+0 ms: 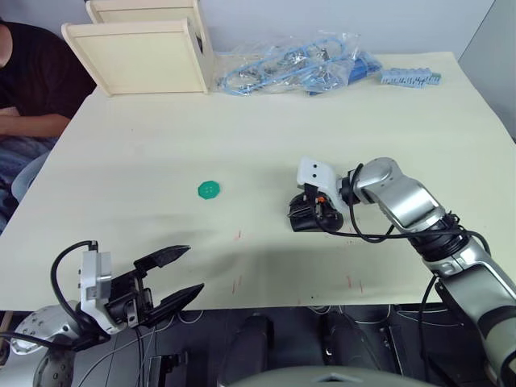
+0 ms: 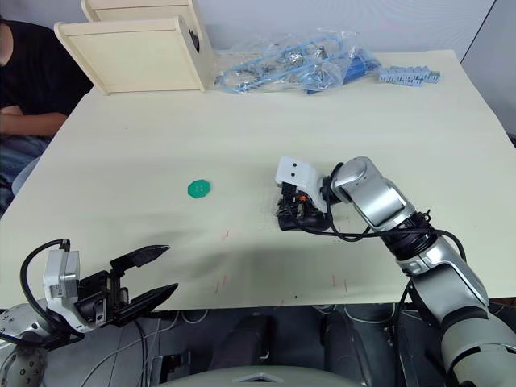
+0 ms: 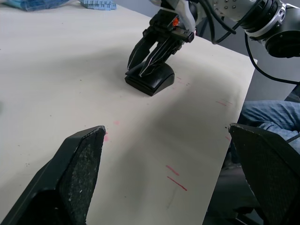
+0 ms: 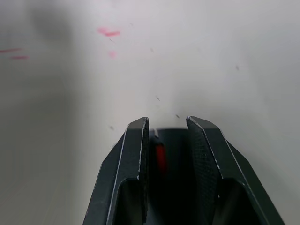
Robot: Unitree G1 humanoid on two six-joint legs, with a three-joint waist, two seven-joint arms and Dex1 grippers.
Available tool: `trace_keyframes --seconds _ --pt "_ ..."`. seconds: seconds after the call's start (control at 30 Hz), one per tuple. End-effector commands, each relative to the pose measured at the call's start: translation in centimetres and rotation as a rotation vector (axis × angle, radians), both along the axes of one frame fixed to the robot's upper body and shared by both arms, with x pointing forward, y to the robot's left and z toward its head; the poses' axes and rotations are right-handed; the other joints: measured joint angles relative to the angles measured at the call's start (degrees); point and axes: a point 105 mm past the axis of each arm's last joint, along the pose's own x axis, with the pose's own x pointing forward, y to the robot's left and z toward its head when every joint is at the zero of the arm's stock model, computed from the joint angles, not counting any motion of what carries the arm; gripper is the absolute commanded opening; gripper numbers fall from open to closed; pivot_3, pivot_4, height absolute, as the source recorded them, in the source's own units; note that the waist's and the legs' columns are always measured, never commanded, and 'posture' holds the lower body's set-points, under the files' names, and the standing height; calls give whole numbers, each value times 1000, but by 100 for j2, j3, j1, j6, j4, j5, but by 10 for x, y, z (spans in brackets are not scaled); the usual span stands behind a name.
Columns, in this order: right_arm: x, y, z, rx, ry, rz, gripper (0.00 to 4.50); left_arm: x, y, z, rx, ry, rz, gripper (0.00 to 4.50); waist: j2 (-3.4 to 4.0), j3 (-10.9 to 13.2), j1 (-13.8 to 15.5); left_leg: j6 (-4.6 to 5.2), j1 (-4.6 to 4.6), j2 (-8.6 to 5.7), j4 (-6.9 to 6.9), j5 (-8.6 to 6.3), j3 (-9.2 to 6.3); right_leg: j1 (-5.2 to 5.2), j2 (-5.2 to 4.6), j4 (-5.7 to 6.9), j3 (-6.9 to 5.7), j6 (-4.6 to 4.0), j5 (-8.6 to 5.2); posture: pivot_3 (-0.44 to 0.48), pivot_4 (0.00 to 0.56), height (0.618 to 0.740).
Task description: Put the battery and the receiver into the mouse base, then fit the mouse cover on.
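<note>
Black oval mouse base with red insides sits on the pale desk, right gripper down on it, jaws nearly closed on its top. Left gripper hangs at the near edge, jaws wide open and empty. Base looks light, rigid and slick, so grip the flat sides, not the curved top.

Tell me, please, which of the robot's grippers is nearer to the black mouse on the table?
The right. The right gripper is down on the mouse base, its fingers at the mouse's top. The left gripper sits apart, open, at the table's near edge.
</note>
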Motion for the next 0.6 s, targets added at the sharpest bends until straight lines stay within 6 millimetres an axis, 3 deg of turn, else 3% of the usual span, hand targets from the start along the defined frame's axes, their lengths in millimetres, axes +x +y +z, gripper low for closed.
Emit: trace_keyframes --seconds 0.03,0.43,0.6 --pt "0 -1 1 -22 -38 13 1353 -1 1 8 15 -33 -7 4500 0 0 0 0 0 0 -1 0 0 0 0 0 0 0 0 0 150 740" --pt "-1 -13 -28 -128 22 -7 1353 -2 0 7 15 -28 -6 4500 -14 -11 15 0 3 0 -1 0 -1 3 0 0 -1 0 0 0 150 740" --pt "1 -11 -21 -54 34 -13 1353 -3 -1 7 13 -28 -2 4500 -25 -19 16 0 10 1 -1 0 -1 4 -1 -1 -1 0 0 0 150 740"
